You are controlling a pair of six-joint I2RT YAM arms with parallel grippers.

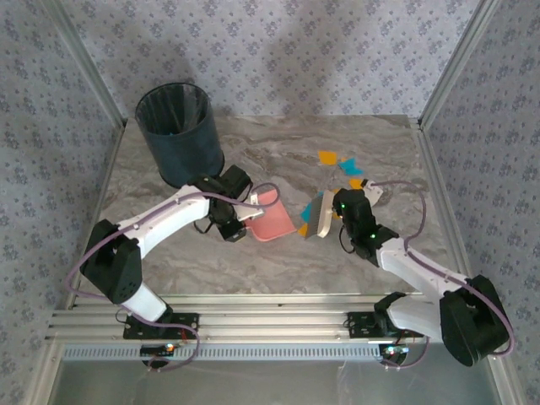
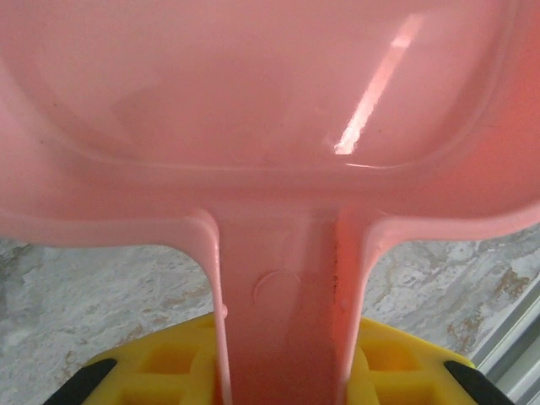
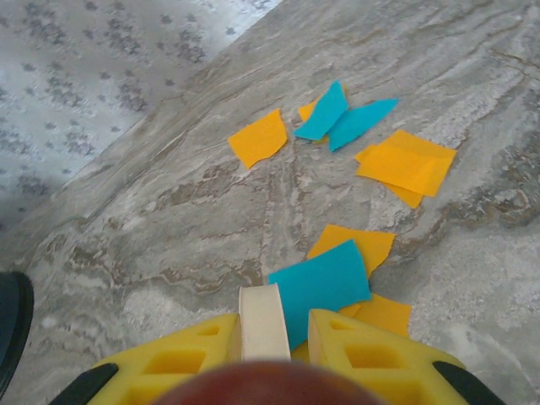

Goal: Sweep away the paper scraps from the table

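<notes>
Left gripper (image 2: 283, 375): clenched hard on the thin handle of the pink dustpan (image 1: 272, 219), one yellow finger (image 2: 160, 367) on each side. Gripped this way to keep the pan still and its mouth down on the table (image 1: 253, 270).

Right gripper (image 3: 266, 337): squeezed shut on the cream handle of the brush (image 1: 319, 218). Held just off the dustpan's mouth, likely so as to push bits straight in.

Paper scraps (image 3: 405, 160): orange and teal, flat on the table. A few right by the brush, close to the dustpan's mouth. More lying farther from the dustpan, past the brush. None seen inside the dustpan yet.

Bin (image 1: 177, 126): dark and round, standing behind the dustpan on its handle side. Probably put within reach for tipping the pan out later.

Step in hand: most likely the first sweep toward the dustpan, with nearly all the job left.

Next move: a guess only, a short low push of the near scraps into the dustpan.

Watch out: light paper, easy to flick over or past the dustpan, so best done slowly.
</notes>
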